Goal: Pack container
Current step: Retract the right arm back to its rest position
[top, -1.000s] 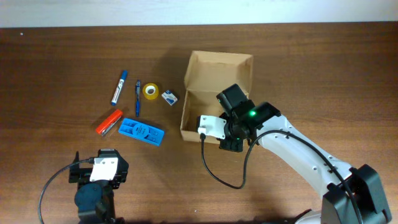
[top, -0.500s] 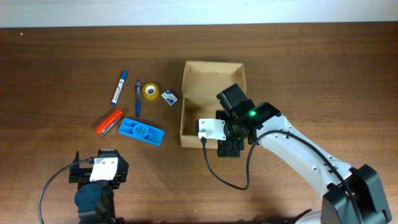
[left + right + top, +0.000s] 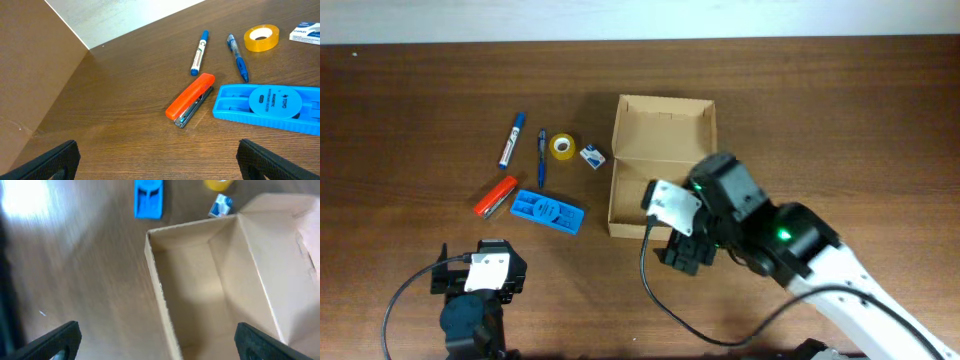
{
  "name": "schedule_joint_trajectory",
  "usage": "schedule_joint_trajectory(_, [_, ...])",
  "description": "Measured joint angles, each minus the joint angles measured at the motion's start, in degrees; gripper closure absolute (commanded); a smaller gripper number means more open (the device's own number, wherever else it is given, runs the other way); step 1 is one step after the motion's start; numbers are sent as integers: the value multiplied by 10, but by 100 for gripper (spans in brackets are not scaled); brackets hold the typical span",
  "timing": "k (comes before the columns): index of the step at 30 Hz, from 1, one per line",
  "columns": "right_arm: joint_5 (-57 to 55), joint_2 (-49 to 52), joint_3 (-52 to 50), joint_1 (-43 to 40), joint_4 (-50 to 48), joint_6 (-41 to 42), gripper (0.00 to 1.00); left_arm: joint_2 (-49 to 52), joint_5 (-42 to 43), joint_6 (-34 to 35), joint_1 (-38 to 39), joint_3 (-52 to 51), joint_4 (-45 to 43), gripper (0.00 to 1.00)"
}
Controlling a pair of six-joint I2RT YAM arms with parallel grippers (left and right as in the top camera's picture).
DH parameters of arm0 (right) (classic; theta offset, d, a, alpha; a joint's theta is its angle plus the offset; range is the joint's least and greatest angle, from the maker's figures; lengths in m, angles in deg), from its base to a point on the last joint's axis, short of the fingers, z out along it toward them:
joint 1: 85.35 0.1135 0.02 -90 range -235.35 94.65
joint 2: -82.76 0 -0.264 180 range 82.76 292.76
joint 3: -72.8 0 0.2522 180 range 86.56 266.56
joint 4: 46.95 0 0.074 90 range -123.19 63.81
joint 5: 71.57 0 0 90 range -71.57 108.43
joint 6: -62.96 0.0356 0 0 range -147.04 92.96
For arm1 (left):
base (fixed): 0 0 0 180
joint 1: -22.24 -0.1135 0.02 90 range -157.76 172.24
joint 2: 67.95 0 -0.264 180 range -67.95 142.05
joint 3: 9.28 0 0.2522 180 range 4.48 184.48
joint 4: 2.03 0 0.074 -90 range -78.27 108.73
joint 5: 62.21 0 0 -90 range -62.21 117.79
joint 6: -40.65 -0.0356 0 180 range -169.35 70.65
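Overhead straight down, left wrist low near blue tray (image 3: 265,107), right wrist seemingly above container (image 3: 200,295), tray shared.

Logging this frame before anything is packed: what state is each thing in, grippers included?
Cardboard box: open, flap folded back, nothing visible inside.
Marker: capped, lying flat.
Tape roll: lying flat.
Stapler: closed.
Staple packet: closed.
Left gripper: open, empty.
Right gripper: open, empty.

Table (image 3: 400,120) bears container (image 3: 665,125), stapler (image 3: 495,196), marker (image 3: 511,141), pen (image 3: 541,158), tape (image 3: 562,146), tray (image 3: 547,211).
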State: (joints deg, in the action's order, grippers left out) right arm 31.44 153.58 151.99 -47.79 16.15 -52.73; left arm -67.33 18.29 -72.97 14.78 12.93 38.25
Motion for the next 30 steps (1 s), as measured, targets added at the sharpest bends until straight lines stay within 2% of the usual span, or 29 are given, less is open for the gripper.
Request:
schedule_joint_trajectory(3, [0,-40,0,0,39,115,1,0,0,0,0,0,0,0])
schedule_joint_trajectory(8, [-48,-96,1,0,167,216,1,0,0,0,0,0,0,0])
schedule_joint_trajectory(15, [-81,-187,1,-3,259,243,1,0,0,0,0,0,0,0])
schedule_joint_trajectory(19, [-85,-232,1,-56,301,243,1,0,0,0,0,0,0,0])
schedule_joint_trajectory(22, [-74,-241,1,-87,306,235,1,0,0,0,0,0,0,0])
schedule_joint_trajectory(30, [-69,-241,1,-89,306,229,1,0,0,0,0,0,0,0])
